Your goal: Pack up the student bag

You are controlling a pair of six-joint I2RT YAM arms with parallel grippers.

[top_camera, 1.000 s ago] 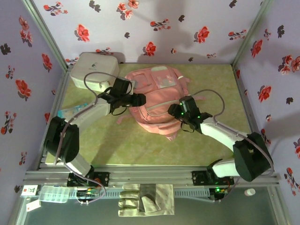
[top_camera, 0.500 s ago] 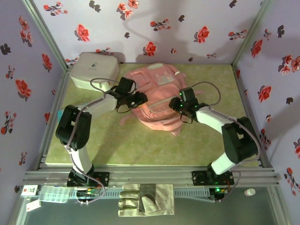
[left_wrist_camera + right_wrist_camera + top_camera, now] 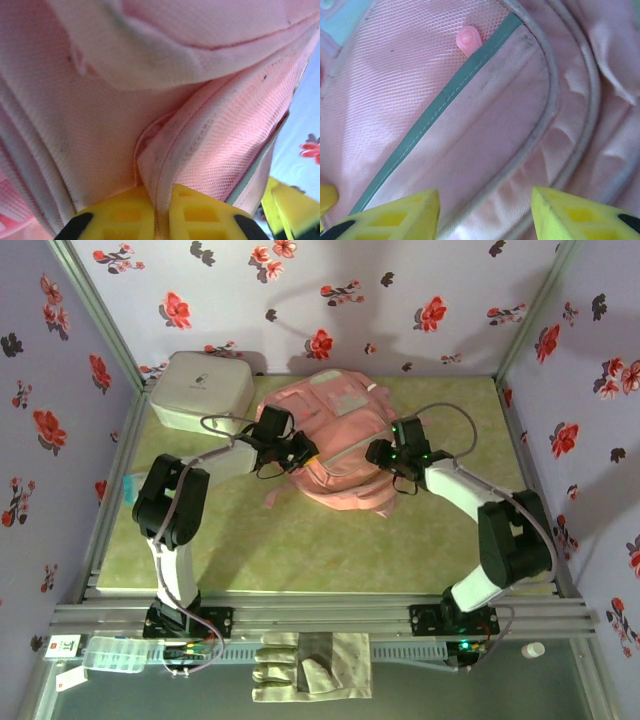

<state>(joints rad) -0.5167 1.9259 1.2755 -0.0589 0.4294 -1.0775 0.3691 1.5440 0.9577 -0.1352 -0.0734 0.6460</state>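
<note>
Near edge, on the grey ledge in front of the frame rail: a pale glove-like cloth (image 3: 310,665) lay flat between the two arm bases, with a clear plastic box (image 3: 112,654) to its left. Beyond the rail, the green table (image 3: 300,550) was bare across its near half. Both arms reached forward and inward over it. At the left edge of the table a pale blue item (image 3: 133,483) lay partly behind the left arm, too hidden to identify. The student bag (image 3: 340,475) lay at the middle of the table's far half, pale front pockets facing up, its far end close to the back wall. The left claw (image 3: 305,452) was at the bag's left side. In the left wrist view its yellow fingers (image 3: 200,212) were pressed together on a raised fold of pink fabric along a seam, so it was gripping the bag. The right claw (image 3: 380,452) was at the bag's right side. In the right wrist view its fingers stood well apart, open, over a mesh pocket edged with teal trim (image 3: 445,107), and a pink zip pull (image 3: 468,40) lay just past that trim. Whether the fingertips touched the fabric could not be told. Far left, a white-grey zip case (image 3: 200,392) sat in the corner, near the bag but apart from it. Floral walls (image 3: 330,300) enclosed the table on three sides.
</note>
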